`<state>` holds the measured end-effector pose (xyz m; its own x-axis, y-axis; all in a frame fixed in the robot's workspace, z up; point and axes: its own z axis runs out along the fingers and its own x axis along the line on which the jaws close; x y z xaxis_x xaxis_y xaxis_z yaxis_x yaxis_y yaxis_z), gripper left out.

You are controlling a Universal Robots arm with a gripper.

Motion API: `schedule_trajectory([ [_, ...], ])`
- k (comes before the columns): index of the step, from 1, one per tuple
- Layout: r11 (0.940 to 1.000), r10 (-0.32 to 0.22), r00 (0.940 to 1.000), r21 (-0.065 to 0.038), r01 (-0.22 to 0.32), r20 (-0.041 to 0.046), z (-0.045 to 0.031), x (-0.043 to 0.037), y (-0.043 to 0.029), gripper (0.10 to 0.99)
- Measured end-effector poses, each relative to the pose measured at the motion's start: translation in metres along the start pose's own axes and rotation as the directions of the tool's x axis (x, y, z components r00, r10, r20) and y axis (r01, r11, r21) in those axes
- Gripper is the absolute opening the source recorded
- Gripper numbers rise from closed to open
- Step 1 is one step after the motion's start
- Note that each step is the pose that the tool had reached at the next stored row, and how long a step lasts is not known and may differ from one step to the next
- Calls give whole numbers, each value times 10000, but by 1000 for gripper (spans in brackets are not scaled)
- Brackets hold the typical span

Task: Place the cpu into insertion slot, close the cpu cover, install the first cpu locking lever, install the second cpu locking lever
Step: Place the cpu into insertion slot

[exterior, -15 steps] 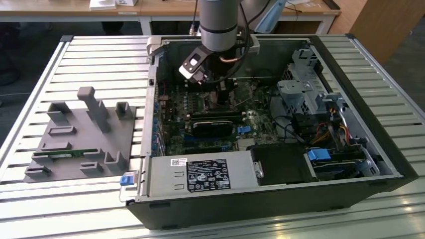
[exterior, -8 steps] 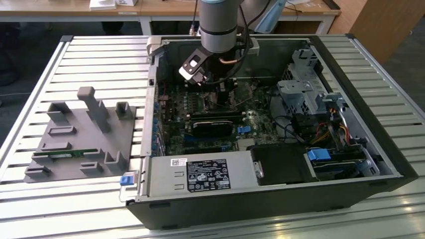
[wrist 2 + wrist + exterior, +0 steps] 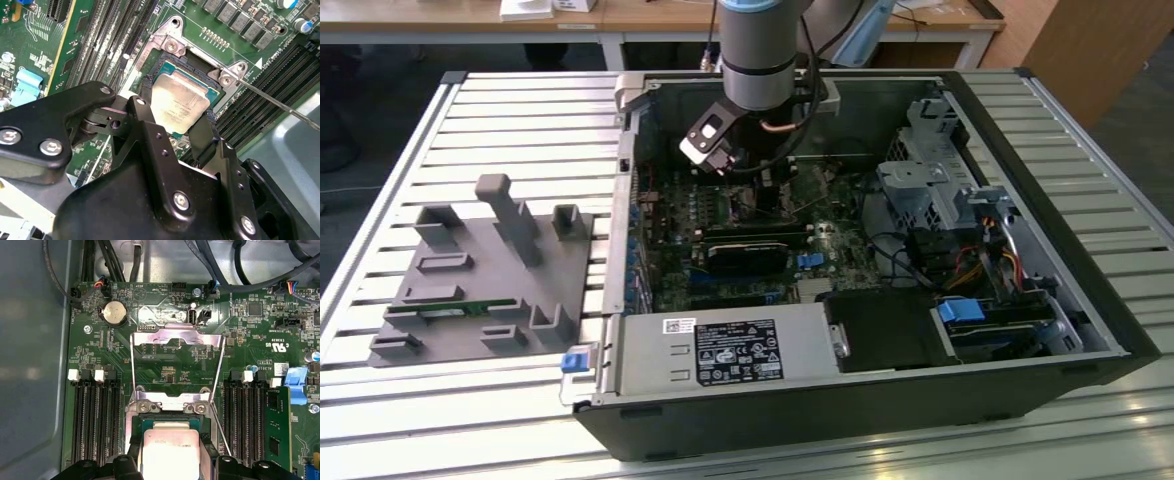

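Note:
In both wrist views the cpu (image 3: 181,100) (image 3: 170,452), a small square chip with a dull silver top, sits between my black fingers (image 3: 145,107) (image 3: 134,447), which press on two opposite edges. My gripper (image 3: 177,102) (image 3: 170,455) is shut on it, right at the insertion slot (image 3: 169,64) (image 3: 165,419), whose black rim shows around the chip. I cannot tell whether the chip is seated. The cpu cover (image 3: 175,337), a thin silver frame, stands flipped up behind the slot. A thin wire locking lever (image 3: 280,104) (image 3: 221,432) stands loose beside the slot. In the exterior view the arm (image 3: 761,60) reaches down into the case.
Long black card slots (image 3: 92,425) flank the socket on both sides. The open computer case (image 3: 1067,260) holds a labelled power supply box (image 3: 720,352), a drive cage (image 3: 934,185) and cables. A grey fixture (image 3: 480,270) lies on the slatted table at the exterior view's left.

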<state>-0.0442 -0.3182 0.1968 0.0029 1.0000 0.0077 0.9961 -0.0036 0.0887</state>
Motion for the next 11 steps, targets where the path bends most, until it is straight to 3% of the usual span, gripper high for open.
schedule_trajectory([
  [11,10000,0,10000,0,0,1,28,0,-4,537],
])
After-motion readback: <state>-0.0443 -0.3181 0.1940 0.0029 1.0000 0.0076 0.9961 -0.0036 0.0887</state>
